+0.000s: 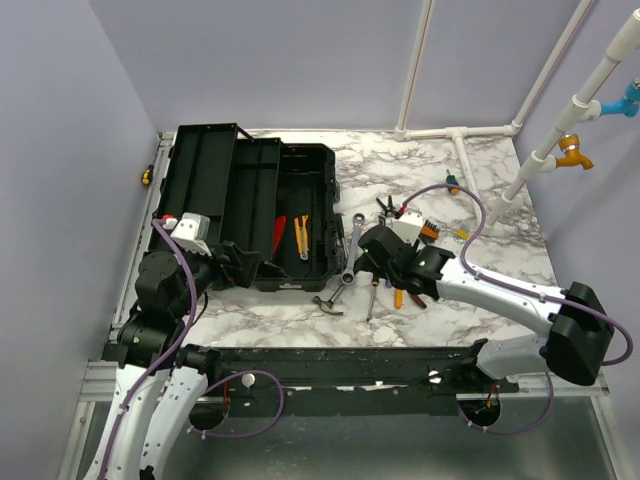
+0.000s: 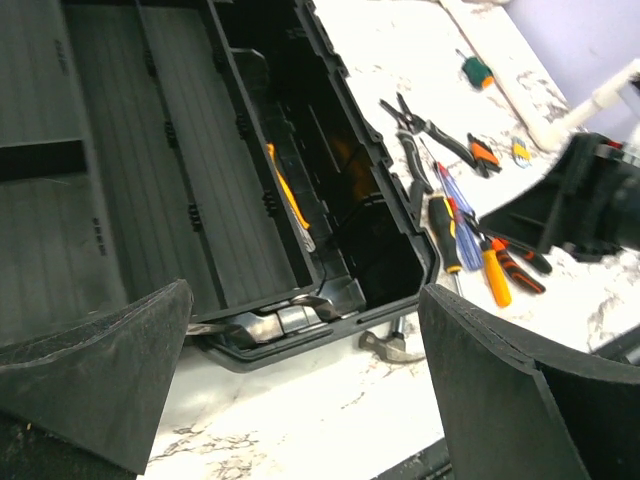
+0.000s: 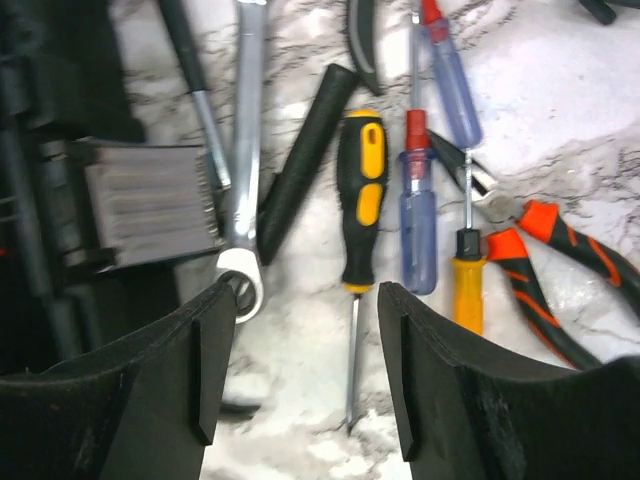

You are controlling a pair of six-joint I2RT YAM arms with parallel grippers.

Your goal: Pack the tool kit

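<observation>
Tabletop [image 1: 510, 245], white marble-patterned, fills centre frame; lavender walls [image 1: 300, 60] behind, white plastic pipes [image 1: 460, 132] upper right; left gripper [image 2: 305, 330] spread wide, right gripper [image 3: 305, 300] parted above black-and-yellow screwdriver [image 3: 360, 190].

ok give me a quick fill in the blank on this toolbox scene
1. The toolbox lid stands ___.
2. The right gripper hangs over a screwdriver with a black and ___ handle.
3. The hammer lies on the ___, outside the toolbox.
4. The left gripper holds ___.
Missing words: open; yellow; table; nothing.
</observation>
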